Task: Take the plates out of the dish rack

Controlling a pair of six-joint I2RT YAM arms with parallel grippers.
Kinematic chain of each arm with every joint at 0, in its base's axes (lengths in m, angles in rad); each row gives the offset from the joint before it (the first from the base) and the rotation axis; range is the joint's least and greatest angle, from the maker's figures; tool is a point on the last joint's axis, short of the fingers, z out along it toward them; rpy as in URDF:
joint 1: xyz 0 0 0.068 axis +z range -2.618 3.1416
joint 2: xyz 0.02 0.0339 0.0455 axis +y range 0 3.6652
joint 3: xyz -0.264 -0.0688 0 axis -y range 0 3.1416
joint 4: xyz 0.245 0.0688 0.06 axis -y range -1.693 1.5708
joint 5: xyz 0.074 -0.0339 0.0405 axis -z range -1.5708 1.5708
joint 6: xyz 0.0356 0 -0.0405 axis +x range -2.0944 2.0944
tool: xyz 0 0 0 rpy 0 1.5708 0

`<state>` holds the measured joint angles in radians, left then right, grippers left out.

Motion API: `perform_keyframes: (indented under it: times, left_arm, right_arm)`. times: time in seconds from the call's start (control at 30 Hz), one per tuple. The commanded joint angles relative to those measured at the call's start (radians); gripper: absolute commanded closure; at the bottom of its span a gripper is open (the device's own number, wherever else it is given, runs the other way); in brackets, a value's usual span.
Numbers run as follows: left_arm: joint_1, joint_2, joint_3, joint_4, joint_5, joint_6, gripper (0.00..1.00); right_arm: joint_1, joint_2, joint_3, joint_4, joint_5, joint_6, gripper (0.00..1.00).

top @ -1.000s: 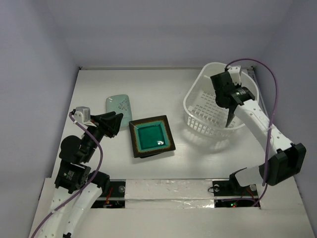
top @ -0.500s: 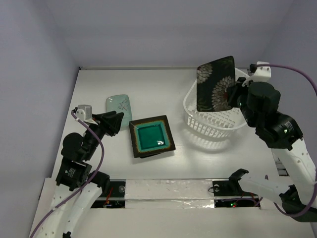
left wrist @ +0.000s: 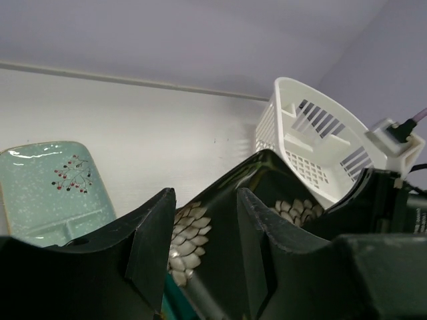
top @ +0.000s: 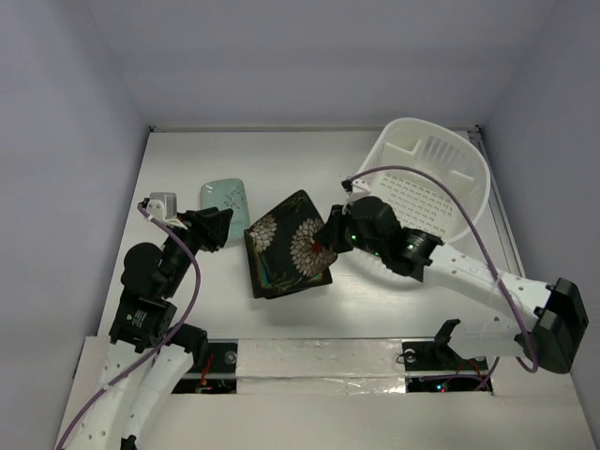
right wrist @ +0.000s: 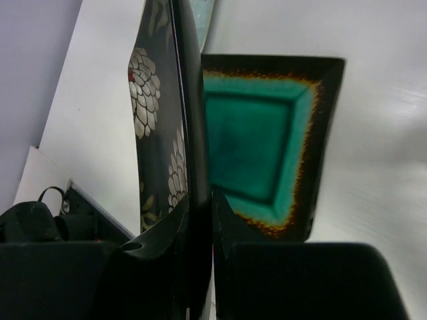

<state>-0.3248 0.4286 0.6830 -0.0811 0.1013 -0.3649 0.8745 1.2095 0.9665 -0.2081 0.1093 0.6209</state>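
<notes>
My right gripper [top: 325, 241] is shut on the edge of a dark square plate with white flower prints [top: 289, 244], held tilted with its flower side up over the teal-faced square plate [right wrist: 260, 133] at the table's middle. In the right wrist view the jaws [right wrist: 199, 207] pinch the flower plate's rim [right wrist: 157, 127]. The teal plate is almost wholly hidden in the top view. The pale mint plate [top: 223, 199] lies flat at the left. My left gripper [top: 214, 228] is open and empty between the mint plate [left wrist: 53, 187] and the flower plate [left wrist: 220, 213]. The white dish rack [top: 433, 192] holds no plates.
The rack [left wrist: 313, 143] stands at the far right near the back wall and right wall. My right arm stretches from the near right corner across the table in front of the rack. A purple cable loops over it.
My right gripper lifted the flower plate out of the rack and carried it left and down, over the teal plate. The left arm has hardly moved.
</notes>
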Motion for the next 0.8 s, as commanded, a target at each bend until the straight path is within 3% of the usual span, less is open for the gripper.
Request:
perform_keyframes:
  times: [0.0,0.13,0.33,0.77]
  left_arm:
    - [0.006,0.016,0.018,0.023,-0.005,0.009,0.61]
    - [0.006,0.025,0.018,0.023,0.001,0.007,0.61]
    - [0.006,0.032,0.016,0.024,0.012,0.006,0.61]
    - [0.006,0.027,0.015,0.026,0.014,0.004,0.61]
  right_arm:
    - [0.033,0.002,0.035,0.381,0.018,0.141,1.0]
    - [0.034,0.059,-0.055,0.539,0.016,0.22,1.0]
    - [0.034,0.125,-0.14,0.634,0.066,0.324,1.0]
    - [0.034,0.199,-0.238,0.7,0.063,0.408,1.0]
